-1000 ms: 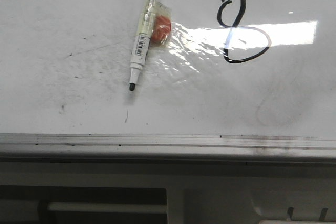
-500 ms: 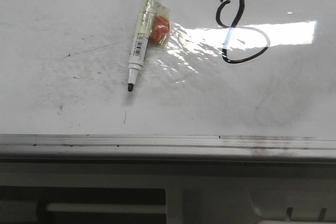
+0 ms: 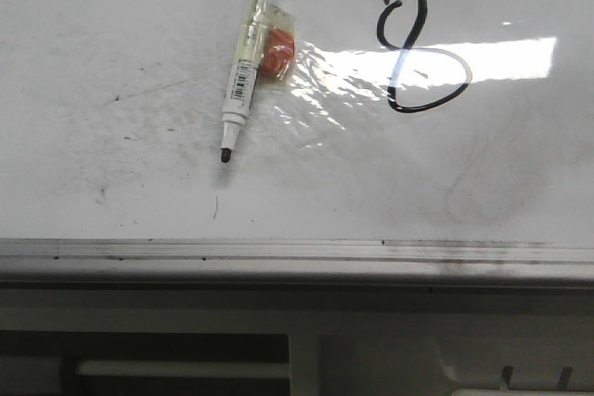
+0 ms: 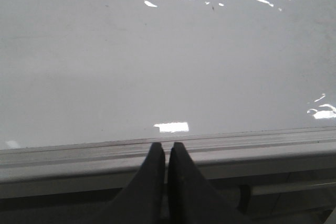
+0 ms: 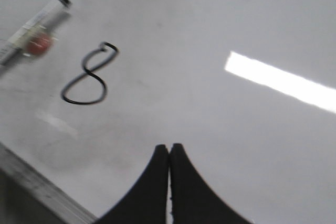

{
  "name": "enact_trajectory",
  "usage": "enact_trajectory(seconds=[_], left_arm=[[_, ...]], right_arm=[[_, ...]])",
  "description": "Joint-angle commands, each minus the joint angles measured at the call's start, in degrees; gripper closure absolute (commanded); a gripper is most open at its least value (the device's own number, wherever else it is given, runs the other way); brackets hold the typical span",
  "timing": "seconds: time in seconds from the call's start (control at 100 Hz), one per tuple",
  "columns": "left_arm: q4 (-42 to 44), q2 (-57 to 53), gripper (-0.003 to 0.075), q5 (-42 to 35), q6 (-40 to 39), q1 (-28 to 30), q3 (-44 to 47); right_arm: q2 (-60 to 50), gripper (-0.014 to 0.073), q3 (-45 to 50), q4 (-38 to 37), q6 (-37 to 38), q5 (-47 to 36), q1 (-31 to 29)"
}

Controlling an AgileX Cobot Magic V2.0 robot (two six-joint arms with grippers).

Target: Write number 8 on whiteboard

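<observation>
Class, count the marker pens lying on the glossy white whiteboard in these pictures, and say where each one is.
1. A white-barrelled marker pen with a black tip lies on the whiteboard, left of the hand-drawn black number 8, beside a small orange object in clear wrap. None appear hidden.

Both the left pincer (image 4: 166, 153) and the right pincer (image 5: 169, 155) are closed, fingertips pressed together, empty.

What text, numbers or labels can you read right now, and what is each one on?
"8": hand-drawn in black on the whiteboard; the number 8 is the only legible mark.
Barcode and print on the marker label: too small to read.
Orange item's clear wrapper: no readable text.
</observation>
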Motion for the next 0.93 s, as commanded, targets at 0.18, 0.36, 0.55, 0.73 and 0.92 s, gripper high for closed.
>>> enact_trajectory(seconds=[0.18,0.36,0.55,0.73,0.92], left_arm=[[0.1,-1.4,0.0741,-2.7,-0.7,0.3,2.3],[0.1,-1.4,0.0741,-2.7,-0.7,0.3,2.3],[0.1,-1.4,0.0741,-2.7,-0.7,0.3,2.3],[0.1,-1.4,0.0741,-2.7,-0.7,0.3,2.3],[0.1,-1.4,0.0741,-2.7,-0.7,0.3,2.3]], right_arm=[[-0.6,0.0658,13.3,4.6,1.4,-14.0,-22.0],[-1.0,0.0658,18.0,4.6,1.4,-10.7,-25.1],[-1.0,0.0658,18.0,4.6,1.4,-8.3,-25.1],[-1.0,0.0658,18.0,3.8,1.4,-8.9,-25.1],[-1.0,0.0658,18.0,3.8,1.4,-8.9,-25.1]])
